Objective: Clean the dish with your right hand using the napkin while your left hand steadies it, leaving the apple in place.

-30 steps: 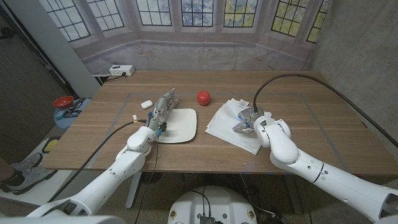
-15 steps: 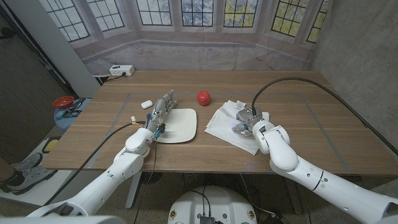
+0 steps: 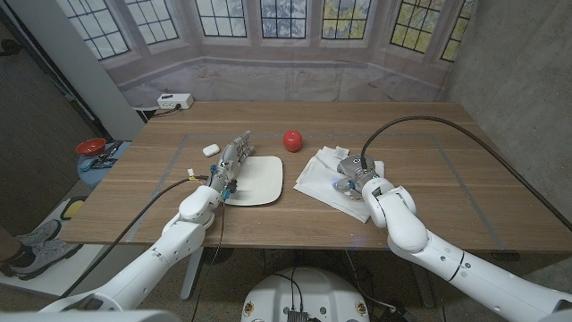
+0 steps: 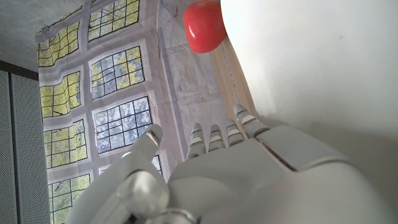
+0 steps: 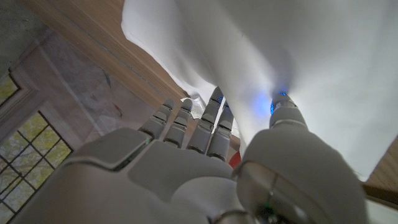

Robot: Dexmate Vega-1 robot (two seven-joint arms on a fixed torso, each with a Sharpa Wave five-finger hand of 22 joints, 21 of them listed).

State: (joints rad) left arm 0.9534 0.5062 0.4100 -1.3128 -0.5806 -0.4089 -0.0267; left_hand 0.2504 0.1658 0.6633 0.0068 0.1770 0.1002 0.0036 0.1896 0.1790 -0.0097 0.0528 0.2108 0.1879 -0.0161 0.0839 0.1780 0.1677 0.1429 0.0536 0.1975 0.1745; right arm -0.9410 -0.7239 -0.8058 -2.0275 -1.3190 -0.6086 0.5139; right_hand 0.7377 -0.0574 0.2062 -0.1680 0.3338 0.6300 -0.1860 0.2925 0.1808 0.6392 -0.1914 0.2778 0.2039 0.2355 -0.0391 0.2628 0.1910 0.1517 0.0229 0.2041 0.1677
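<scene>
White dish (image 3: 257, 179) sitting on the wooden table (image 3: 447, 170), left of centre; taking it as the landmark. Left hand (image 3: 231, 161) held above the dish's left part, fingers stretched out straight and close together toward the windows; the left wrist view is showing the fingers (image 4: 217, 134) extended beside the white surface (image 4: 311, 62), nothing gripped. Apple (image 3: 292, 140) sitting just beyond the dish's far right corner, apart from it; also showing red in the left wrist view (image 4: 204, 26). Napkin (image 3: 326, 179) lying spread and rumpled on the table to the right of the dish, a narrow strip of bare wood between them. Right hand (image 3: 350, 175) pressing down on the napkin's middle; the right wrist view is showing its fingers (image 5: 208, 121) reaching onto the white cloth (image 5: 298, 50), but whether they are pinching the cloth or only resting on it, cannot tell. Small white case (image 3: 211, 150) lying just left of the dish, beyond the left hand.
</scene>
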